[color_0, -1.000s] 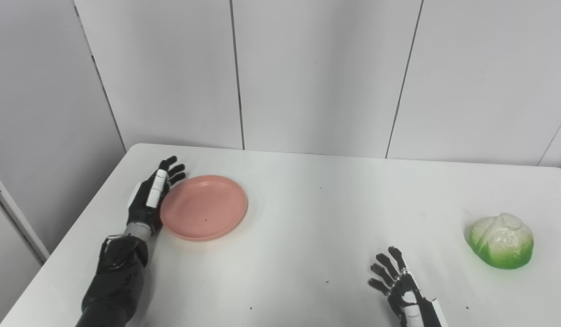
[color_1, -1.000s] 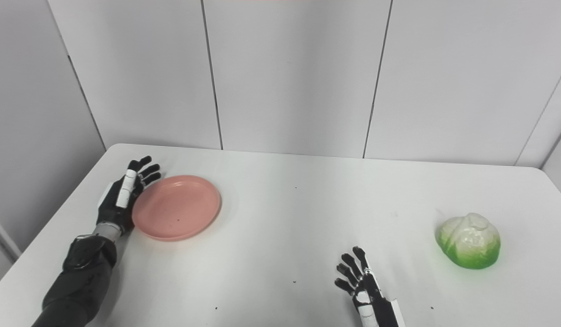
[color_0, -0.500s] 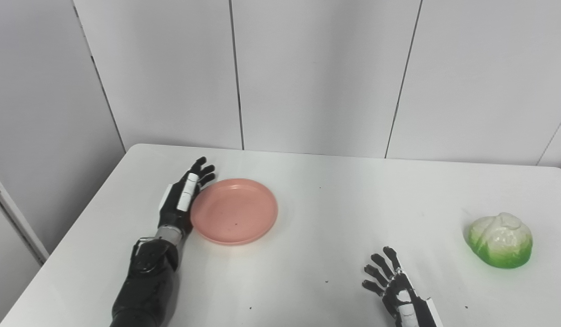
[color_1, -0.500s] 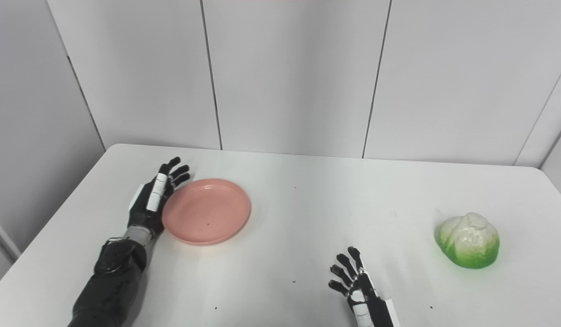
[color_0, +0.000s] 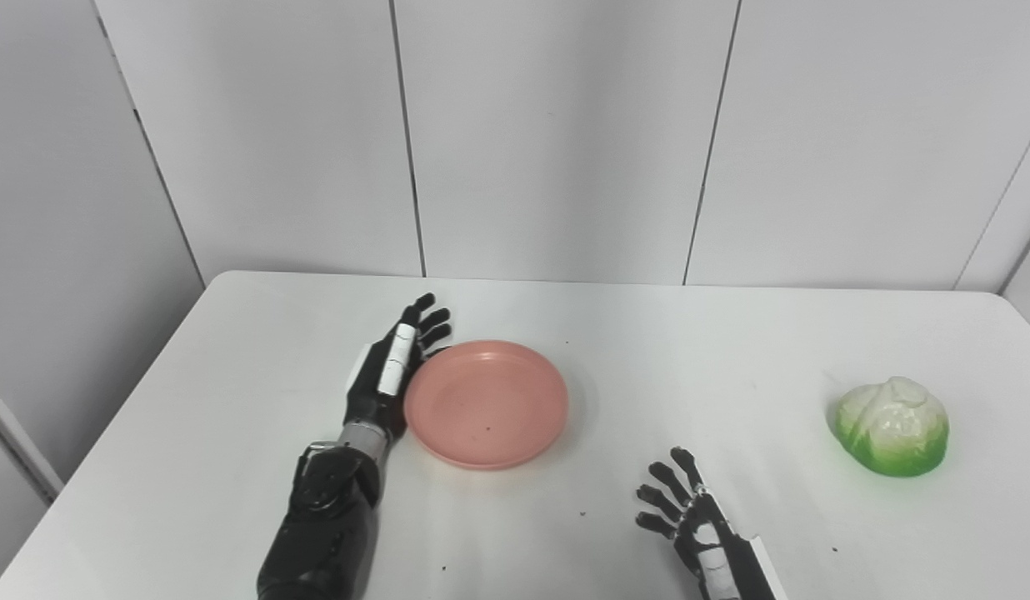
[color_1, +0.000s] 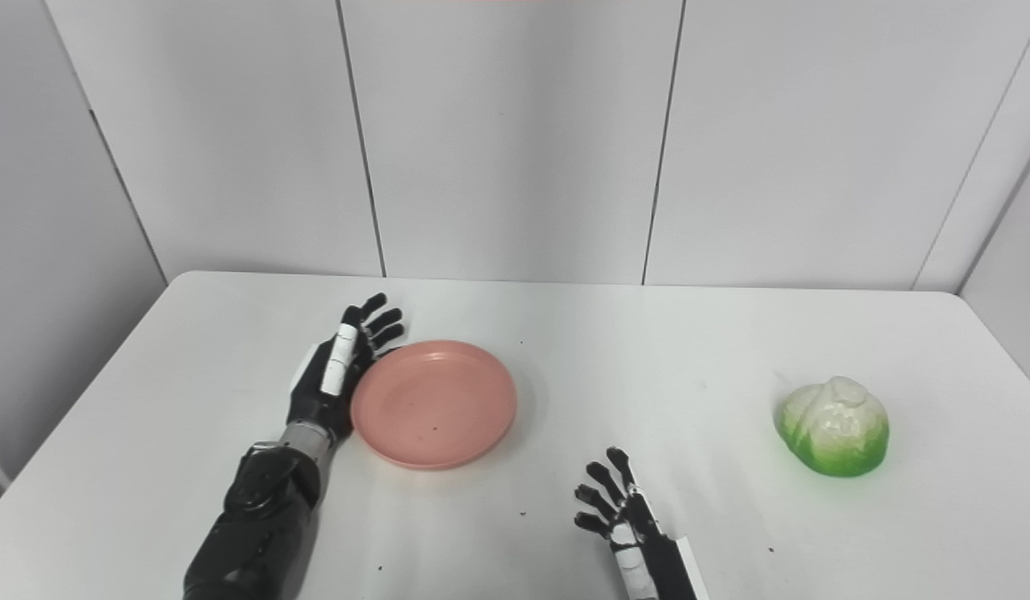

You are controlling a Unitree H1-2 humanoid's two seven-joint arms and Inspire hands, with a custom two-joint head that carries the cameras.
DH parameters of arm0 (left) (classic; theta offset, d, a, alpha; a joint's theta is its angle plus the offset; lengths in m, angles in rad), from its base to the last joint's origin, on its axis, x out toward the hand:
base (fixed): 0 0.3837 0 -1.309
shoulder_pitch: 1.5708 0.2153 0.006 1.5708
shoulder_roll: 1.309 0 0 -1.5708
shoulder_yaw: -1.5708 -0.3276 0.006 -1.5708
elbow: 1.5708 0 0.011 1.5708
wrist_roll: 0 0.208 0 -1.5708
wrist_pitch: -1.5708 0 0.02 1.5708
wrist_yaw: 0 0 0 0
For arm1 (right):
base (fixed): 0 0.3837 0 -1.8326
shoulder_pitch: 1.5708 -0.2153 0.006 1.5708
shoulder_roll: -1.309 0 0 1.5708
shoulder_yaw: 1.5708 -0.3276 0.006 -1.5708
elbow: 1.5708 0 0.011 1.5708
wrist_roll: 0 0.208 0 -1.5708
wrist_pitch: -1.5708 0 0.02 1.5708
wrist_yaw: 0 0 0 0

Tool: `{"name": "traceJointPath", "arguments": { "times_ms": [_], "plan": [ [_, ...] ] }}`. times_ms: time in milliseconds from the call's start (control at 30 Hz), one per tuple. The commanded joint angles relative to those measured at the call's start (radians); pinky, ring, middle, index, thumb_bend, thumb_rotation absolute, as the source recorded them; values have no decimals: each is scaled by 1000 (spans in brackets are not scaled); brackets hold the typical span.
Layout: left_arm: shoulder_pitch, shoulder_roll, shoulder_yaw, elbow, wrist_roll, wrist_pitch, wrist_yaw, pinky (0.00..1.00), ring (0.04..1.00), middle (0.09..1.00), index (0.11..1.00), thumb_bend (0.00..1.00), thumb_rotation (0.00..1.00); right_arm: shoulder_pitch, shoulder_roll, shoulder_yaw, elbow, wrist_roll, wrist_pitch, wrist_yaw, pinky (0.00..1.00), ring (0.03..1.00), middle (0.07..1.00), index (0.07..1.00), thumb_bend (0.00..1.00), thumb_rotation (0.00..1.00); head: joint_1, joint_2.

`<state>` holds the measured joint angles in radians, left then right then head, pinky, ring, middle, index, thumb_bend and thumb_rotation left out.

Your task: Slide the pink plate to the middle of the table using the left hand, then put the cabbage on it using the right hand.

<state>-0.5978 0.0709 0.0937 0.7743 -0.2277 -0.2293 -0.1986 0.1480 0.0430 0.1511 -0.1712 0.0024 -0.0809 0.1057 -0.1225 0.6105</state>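
Note:
A round pink plate [color_0: 486, 402] lies flat on the white table [color_0: 232, 350], a little left of centre. My left hand [color_0: 390, 375] stands on edge with fingers straight and apart, its palm pressed against the plate's left rim. A green and white cabbage [color_0: 890, 427] sits far off at the right side of the table. My right hand [color_0: 690, 525] rests low near the front edge, fingers spread, holding nothing, well apart from both plate and cabbage.
Grey wall panels [color_0: 557, 133] rise right behind the table's far edge. A few small dark specks dot the tabletop [color_0: 582, 514] between the hands. The table's left edge [color_0: 98, 442] runs diagonally beside my left arm.
My left hand has pushed the pink plate to the right, towards the table's middle. The camera has also panned right a little. The right hand has barely moved.

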Motion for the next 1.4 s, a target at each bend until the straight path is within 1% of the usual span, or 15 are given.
{"name": "traceJointPath", "arguments": {
  "times_ms": [0, 100, 200, 300, 400, 433, 467, 500, 700, 800, 933, 1067, 1267, 1367],
  "plan": [
    [22, -17, -7, -2, 9, 21, 5, 812, 905, 881, 885, 932, 882, 83, 13, 19, -23, -3, 23, -4, 794, 848, 904, 963, 880, 1000, 0, 0],
    [32, -39, -10, -8, 11, 21, 1, 816, 908, 884, 889, 931, 889, 80, 22, 34, -23, -12, 30, -14, 798, 850, 905, 963, 883, 1000, -49, 1],
    [37, -64, -11, -15, 12, 30, 8, 841, 908, 880, 883, 939, 869, 74, 33, 51, -15, -23, 28, -24, 799, 852, 908, 966, 875, 1000, -92, -2],
    [33, -85, -10, -8, 11, 32, 14, 860, 910, 877, 876, 950, 851, 68, 40, 69, -11, -39, 29, -38, 789, 849, 909, 967, 870, 1000, -113, -4],
    [27, -105, -6, 0, 2, 34, 10, 888, 917, 882, 879, 937, 840, 62, 50, 88, -5, -55, 29, -55, 785, 850, 912, 970, 858, 1000, -149, -4],
    [25, -110, -6, 3, 1, 33, 9, 898, 917, 881, 882, 933, 834, 60, 52, 93, -4, -58, 31, -60, 785, 853, 916, 974, 849, 1000, -149, -4],
    [24, -113, -7, 6, 5, 32, 9, 900, 916, 881, 883, 932, 833, 57, 55, 99, 0, -62, 31, -63, 786, 854, 917, 975, 847, 1000, -167, -6],
    [23, -114, -8, 8, 8, 31, 9, 902, 917, 882, 887, 932, 840, 55, 56, 104, 2, -65, 30, -67, 790, 857, 921, 981, 838, 1000, -167, -6],
    [27, -116, -14, 12, 20, 25, 9, 897, 922, 897, 904, 918, 868, 36, 75, 138, 31, -93, 20, -99, 799, 858, 920, 984, 810, 1000, -283, -21],
    [26, -117, -13, 21, 20, 22, 9, 887, 923, 899, 909, 906, 867, 28, 78, 151, 54, -114, -1, -117, 790, 844, 910, 979, 796, 1000, -295, -23],
    [25, -124, -13, 29, 21, 20, 15, 867, 923, 901, 907, 903, 851, 25, 87, 160, 60, -122, 5, -132, 784, 844, 922, 992, 805, 1000, -301, -21],
    [18, -122, -14, 43, 20, 8, 5, 880, 924, 904, 904, 913, 845, 24, 88, 162, 65, -128, -3, -137, 788, 844, 922, 995, 804, 1000, -304, -16],
    [10, -113, -8, 73, 11, -9, -9, 893, 927, 912, 905, 906, 861, 26, 83, 159, 62, -124, -5, -136, 796, 842, 918, 995, 797, 1000, -304, -20],
    [9, -114, -3, 86, 8, -16, -9, 892, 926, 907, 901, 899, 858, 29, 79, 153, 67, -133, -48, -148, 779, 835, 911, 993, 766, 1000, -305, -22]
  ]
}}
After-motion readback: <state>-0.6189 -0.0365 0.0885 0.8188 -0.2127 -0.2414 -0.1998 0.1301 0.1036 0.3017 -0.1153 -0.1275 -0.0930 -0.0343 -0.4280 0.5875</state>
